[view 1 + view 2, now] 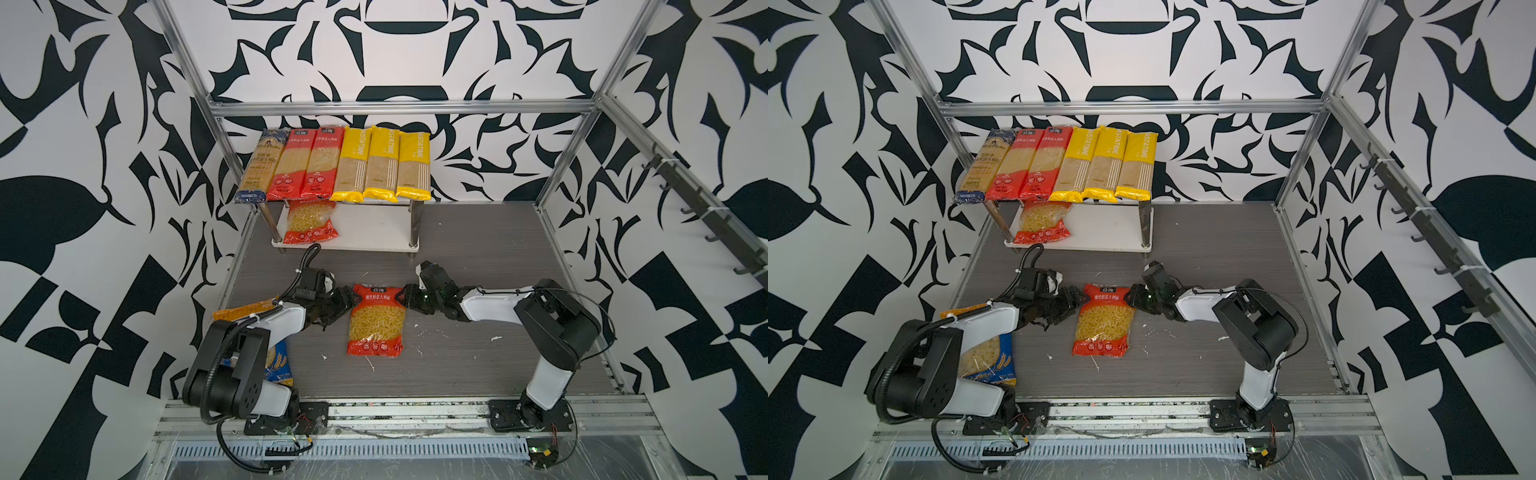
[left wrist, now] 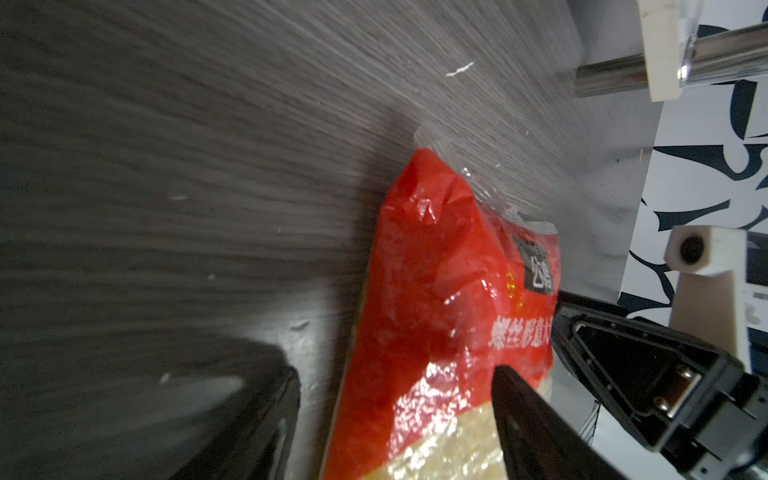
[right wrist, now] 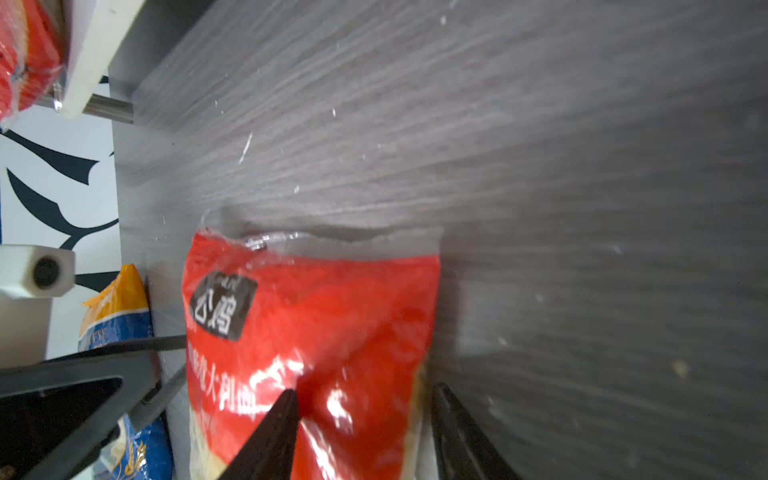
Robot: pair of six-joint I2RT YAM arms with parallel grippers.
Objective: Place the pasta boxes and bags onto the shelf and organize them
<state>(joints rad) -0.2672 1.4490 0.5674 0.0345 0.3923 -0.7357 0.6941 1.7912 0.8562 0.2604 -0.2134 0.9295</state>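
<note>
Mid-table: red bag lies flat, a gripper at each top corner, both with jaws apart.
At bag's 10 o'clock the left gripper straddles the edge, one finger over the film, nothing pinched; at 2 o'clock the right gripper sits likewise. At 8 o'clock a blue-orange bag lies half under the left arm. White crumbs dot the table. At 12 o'clock the shelf: top board carries dark-blue pack, two red packs, three yellow packs side by side; lower board carries a short red bag at its 9 o'clock end.
</note>
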